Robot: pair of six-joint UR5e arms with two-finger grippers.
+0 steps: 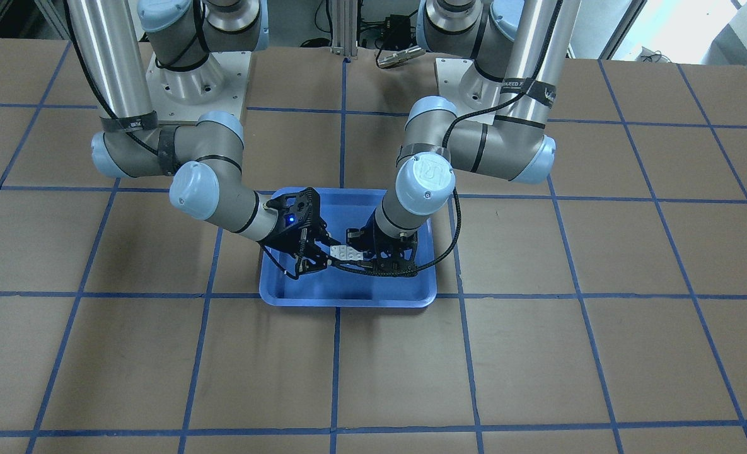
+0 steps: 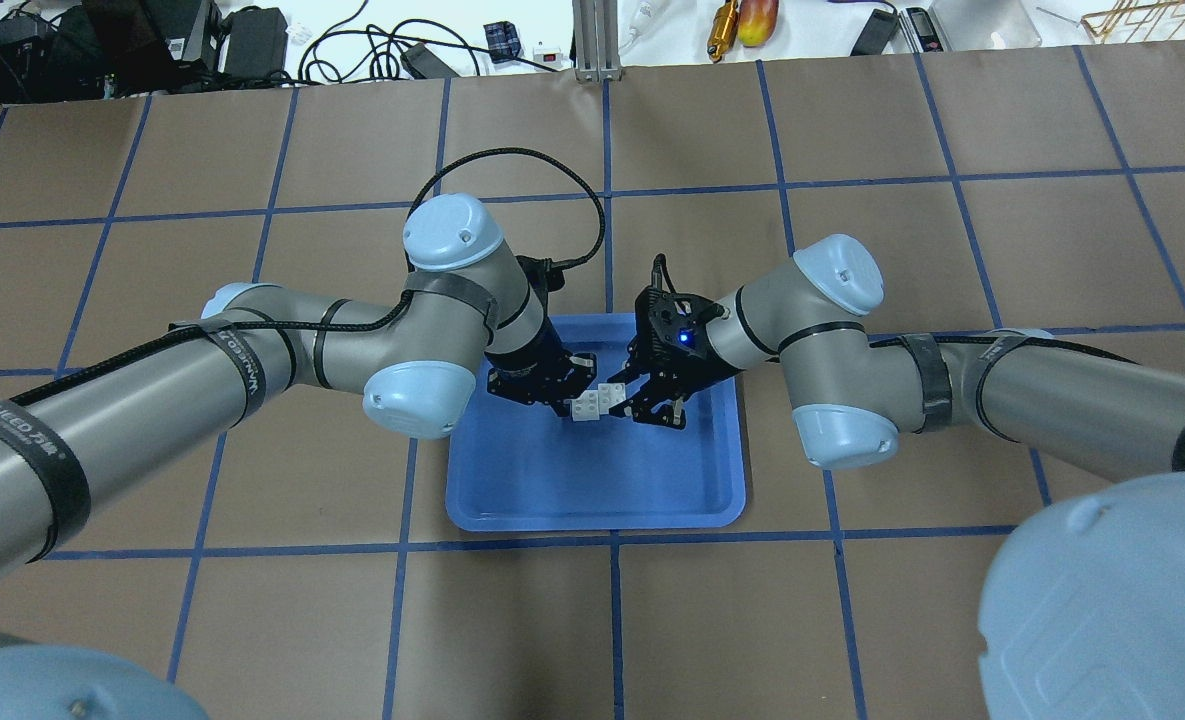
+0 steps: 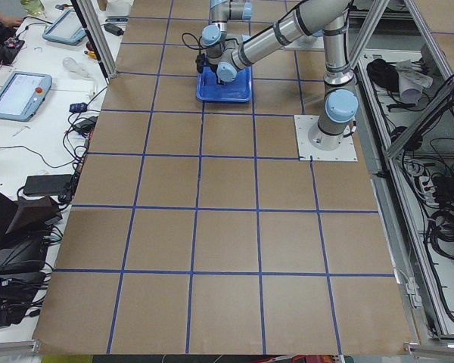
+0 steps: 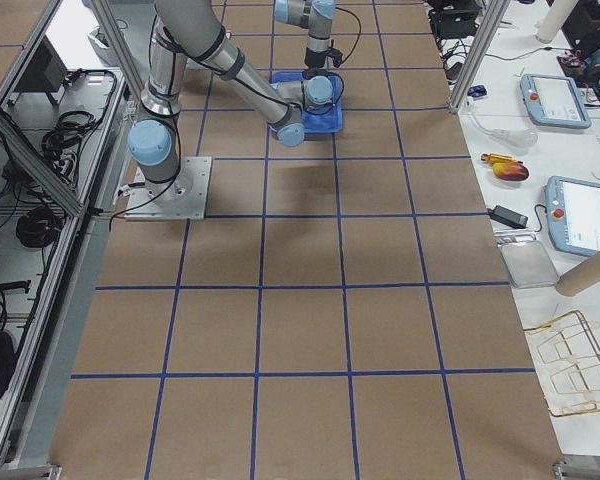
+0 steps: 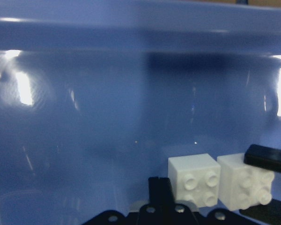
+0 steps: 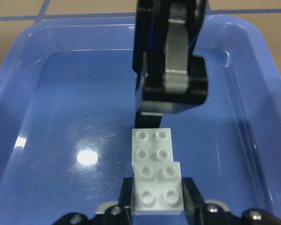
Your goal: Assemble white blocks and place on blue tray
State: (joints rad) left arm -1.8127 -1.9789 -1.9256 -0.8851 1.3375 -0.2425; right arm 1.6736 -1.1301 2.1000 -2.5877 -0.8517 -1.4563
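Right wrist-mounted view: the right gripper (image 6: 158,196) has both fingers pressed to the sides of the nearer block (image 6: 158,190), a grip no other view shows plainly.
farther block (image 6: 152,147): touches the nearer block edge to edge, slightly offset, studs up; one black finger of the left gripper (image 2: 577,390) meets its far side.
left gripper: it stands shut, and grips no block; the left wrist-mounted view shows one finger (image 5: 160,192) just beside that block.
white blocks (image 2: 597,402): between the two grippers, inside the rim of the blue tray (image 2: 592,500); whether they are locked together cannot be told.
blue tray: mid-table, well clear of every edge and corner.
Side views: blocks too small to see.
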